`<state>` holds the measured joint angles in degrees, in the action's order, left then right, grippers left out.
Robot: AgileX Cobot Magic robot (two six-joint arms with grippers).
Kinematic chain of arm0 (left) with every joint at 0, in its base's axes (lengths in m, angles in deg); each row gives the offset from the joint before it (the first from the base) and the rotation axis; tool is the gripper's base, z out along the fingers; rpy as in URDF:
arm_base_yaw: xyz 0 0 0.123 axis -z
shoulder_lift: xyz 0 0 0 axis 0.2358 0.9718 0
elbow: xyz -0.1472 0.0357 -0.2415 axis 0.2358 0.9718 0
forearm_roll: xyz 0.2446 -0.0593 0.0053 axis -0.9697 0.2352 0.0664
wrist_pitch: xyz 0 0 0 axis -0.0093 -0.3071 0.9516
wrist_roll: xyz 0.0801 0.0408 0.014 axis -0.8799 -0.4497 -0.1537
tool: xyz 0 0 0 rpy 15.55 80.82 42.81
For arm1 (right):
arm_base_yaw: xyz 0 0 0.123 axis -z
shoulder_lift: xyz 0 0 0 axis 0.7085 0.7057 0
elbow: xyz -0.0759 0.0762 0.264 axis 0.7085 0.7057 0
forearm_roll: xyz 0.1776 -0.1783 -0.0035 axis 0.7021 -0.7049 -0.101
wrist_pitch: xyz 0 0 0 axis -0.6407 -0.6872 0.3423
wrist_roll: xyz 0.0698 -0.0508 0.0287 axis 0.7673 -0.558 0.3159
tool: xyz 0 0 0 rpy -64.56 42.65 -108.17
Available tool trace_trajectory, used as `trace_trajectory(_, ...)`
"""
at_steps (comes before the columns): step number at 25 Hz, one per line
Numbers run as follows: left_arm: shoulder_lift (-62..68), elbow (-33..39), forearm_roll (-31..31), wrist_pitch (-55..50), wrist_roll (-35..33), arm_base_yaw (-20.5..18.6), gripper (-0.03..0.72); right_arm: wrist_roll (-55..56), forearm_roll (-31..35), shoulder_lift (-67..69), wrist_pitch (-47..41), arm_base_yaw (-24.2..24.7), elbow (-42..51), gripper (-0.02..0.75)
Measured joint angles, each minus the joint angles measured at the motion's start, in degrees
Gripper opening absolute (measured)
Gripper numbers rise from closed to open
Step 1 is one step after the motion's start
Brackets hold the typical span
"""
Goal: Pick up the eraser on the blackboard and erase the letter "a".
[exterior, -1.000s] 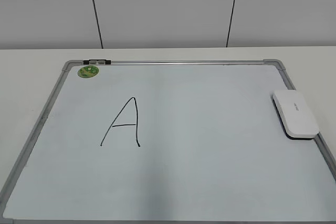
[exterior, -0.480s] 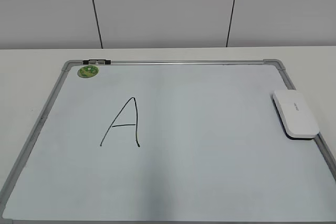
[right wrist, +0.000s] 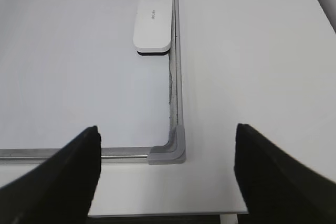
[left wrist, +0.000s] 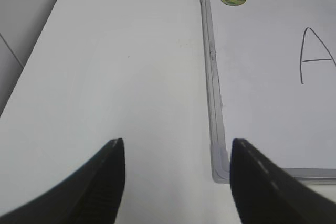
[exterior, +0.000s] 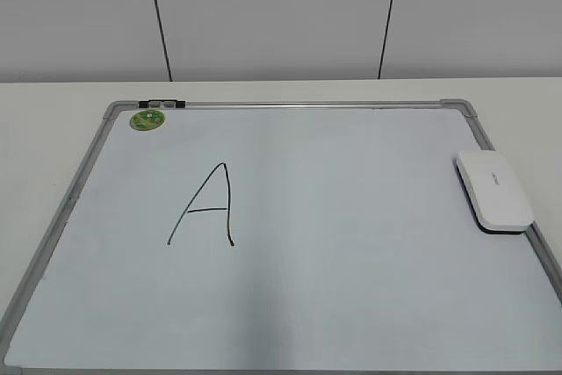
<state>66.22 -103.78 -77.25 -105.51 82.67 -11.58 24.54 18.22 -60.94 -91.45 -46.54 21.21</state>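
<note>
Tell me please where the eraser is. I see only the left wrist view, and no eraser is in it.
Observer: The eraser lies flat at the right edge of the blackboard, close beside the frame.
Operator: Is something holding it?
Observer: No. The right end effector is open and empty. It hovers over the board's near right corner, apart from the eraser.
Operator: I see only a part of one letter. Is there more writing?
Observer: Only that one letter. It is a complete capital A, on the left half of the board.
</note>
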Motion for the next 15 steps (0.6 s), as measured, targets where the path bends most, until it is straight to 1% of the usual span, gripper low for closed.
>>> trace_trajectory(15, 0.0, 0.0, 0.0, 0.0, 0.0, 0.0, 0.454, 0.0, 0.0, 0.0, 0.0, 0.0, 0.0, 0.587)
